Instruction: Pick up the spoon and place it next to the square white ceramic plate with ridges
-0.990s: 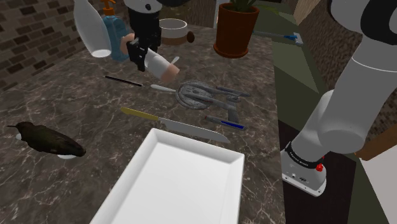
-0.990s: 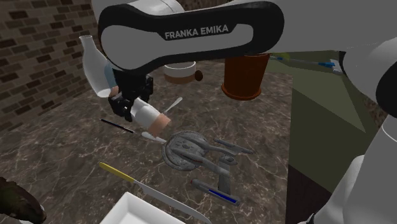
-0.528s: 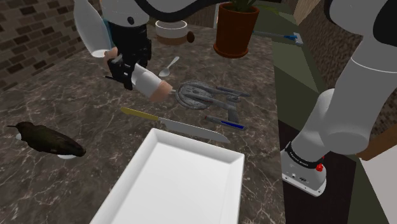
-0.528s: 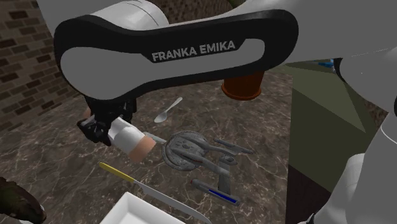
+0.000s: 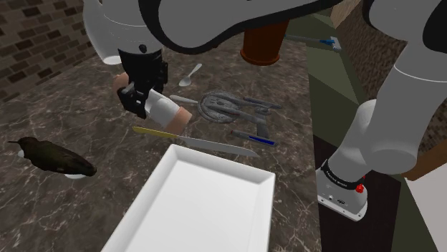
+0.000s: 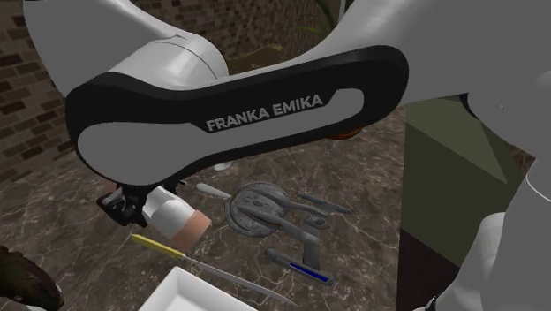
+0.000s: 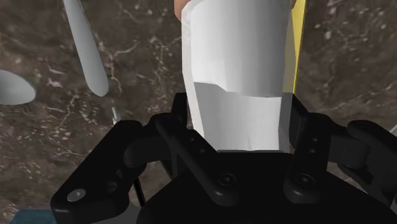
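Jaws: our gripper (image 5: 142, 100) is clamped on a white cylinder (image 5: 166, 109) with a tan end. In the wrist view, the two fingers press its sides.
Spoon: a small pale spoon (image 5: 192, 73) lies flat on the counter (image 5: 79, 122), apart from the gripper, toward the shoulder view's upper right. What we hold is no spoon.
Spoon's axis: slanted, with the bowl end nearer the gripper and the handle pointing off toward the shoulder view's top right.
Plate: the white plate (image 5: 200, 207) sits nearer the shoulder camera than the gripper, with a yellow-handled knife (image 5: 193, 141) lying between them.
What the move turns on: we judge that the spoon lies behind the jaws, on the side away from the plate — the cylinder would have to go before the fingers could close across the spoon's handle.
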